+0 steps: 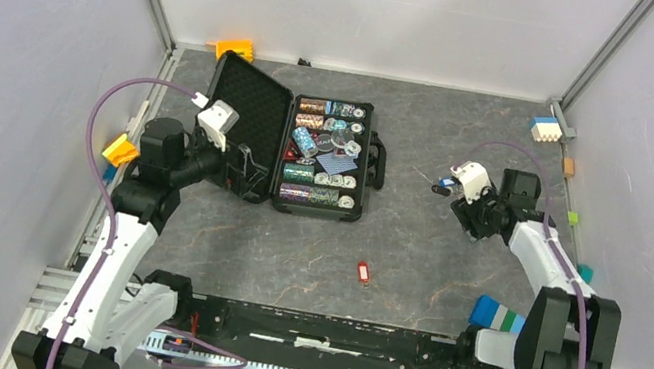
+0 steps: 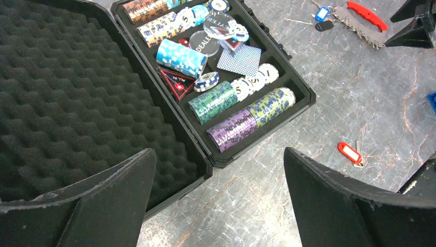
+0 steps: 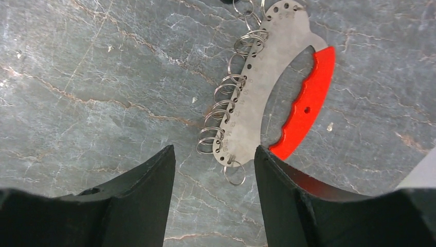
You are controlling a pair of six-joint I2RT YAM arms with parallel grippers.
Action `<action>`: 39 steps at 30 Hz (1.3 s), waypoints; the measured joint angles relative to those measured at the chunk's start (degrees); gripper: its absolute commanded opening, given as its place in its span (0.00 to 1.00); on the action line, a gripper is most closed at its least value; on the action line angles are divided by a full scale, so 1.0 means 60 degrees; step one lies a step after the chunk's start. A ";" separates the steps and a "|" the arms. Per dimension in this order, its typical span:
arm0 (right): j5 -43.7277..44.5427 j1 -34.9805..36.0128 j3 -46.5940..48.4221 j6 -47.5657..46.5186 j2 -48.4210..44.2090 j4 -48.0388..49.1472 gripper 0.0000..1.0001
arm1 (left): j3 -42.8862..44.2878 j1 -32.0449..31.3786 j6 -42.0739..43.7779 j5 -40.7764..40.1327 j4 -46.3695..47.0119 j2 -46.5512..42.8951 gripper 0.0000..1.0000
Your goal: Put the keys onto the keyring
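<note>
The keyring (image 3: 257, 87) is a curved silvery plate with a row of several split rings and a long red grip; it lies flat on the grey table. It also shows in the left wrist view (image 2: 360, 23). My right gripper (image 3: 213, 147) is open and empty, hovering just above the plate's near end, with the end ring (image 3: 235, 172) between the fingers. A blue-headed key (image 2: 322, 13) lies at the plate's far end, and shows in the top view (image 1: 448, 181). A red-headed key (image 1: 363, 272) lies alone mid-table, also in the left wrist view (image 2: 351, 153). My left gripper (image 2: 218, 152) is open and empty over the case's near corner.
An open black poker-chip case (image 1: 362, 165) with a foam lid (image 1: 244, 114) lies left of centre. A black-headed tag (image 2: 324, 24) lies beside the blue key. Small coloured blocks sit along the walls: orange (image 1: 235, 49), yellow (image 1: 121, 150), white-blue (image 1: 545, 129), blue-green (image 1: 495, 316).
</note>
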 measured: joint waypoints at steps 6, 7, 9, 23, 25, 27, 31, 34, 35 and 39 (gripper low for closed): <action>-0.0007 0.0000 0.0379 -0.0135 0.1009 -0.0073 0.58 | 0.0000 0.0000 0.0036 0.0138 -0.0025 0.0102 1.00; -0.0004 0.0000 0.0437 -0.0146 0.1158 -0.0069 0.57 | 0.0000 0.0000 0.0040 0.0157 -0.0022 0.0106 1.00; 0.0015 0.0000 0.0586 -0.0175 0.1486 -0.0084 0.57 | 0.0000 0.0000 0.0069 0.0175 -0.0025 0.0117 1.00; 0.0412 0.0000 0.0911 -0.0368 0.2601 0.0051 0.28 | 0.0000 0.0000 0.0113 0.0233 -0.0025 0.0117 1.00; 0.0441 0.0000 0.0914 -0.0401 0.2608 0.0011 0.21 | 0.0000 0.0000 0.0113 0.0233 -0.0025 0.0113 1.00; 0.0441 0.0004 0.0954 -0.0437 0.2597 -0.0004 0.14 | 0.0000 0.0000 0.0113 0.0240 -0.0025 0.0109 1.00; 0.0521 0.0000 0.1045 -0.0503 0.2535 -0.0146 0.07 | 0.0000 0.0000 0.0113 0.0291 -0.0025 0.0066 1.00; 0.0532 0.0000 0.1107 -0.0525 0.2430 -0.0423 0.02 | 0.0000 0.0000 0.0113 0.0397 -0.0025 0.0029 1.00; 0.0517 0.0000 0.1140 -0.0535 0.2397 -0.0477 0.00 | 0.0000 0.0000 0.0113 0.0404 -0.0025 0.0022 1.00; 0.0288 0.0000 0.1330 -0.0532 0.2215 -0.0801 0.00 | 0.0000 0.0000 0.0117 0.0430 -0.0025 0.0004 1.00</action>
